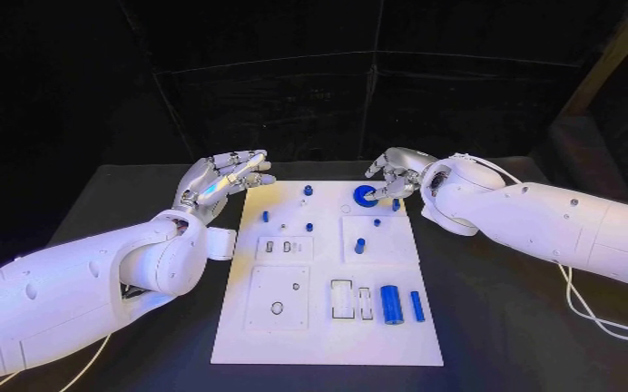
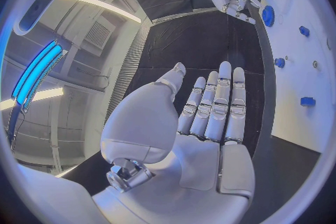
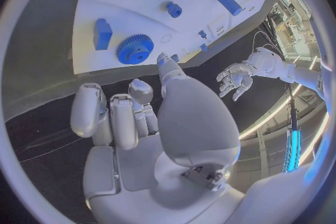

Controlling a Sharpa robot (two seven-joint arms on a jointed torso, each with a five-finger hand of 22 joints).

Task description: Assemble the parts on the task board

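Note:
The white task board lies in the middle of the table. A blue gear sits at its far right corner, with a small blue block beside it. My right hand hovers just beyond the gear, fingers half curled and holding nothing. In the right wrist view the thumb of that hand points toward the gear without touching it. My left hand floats flat by the board's far left corner, fingers straight and empty. Two blue cylinders lie near the front right.
Several small blue pegs stand in the board's far half. Raised white blocks with slots and holes occupy its near left. A white cable trails over the black table at the right.

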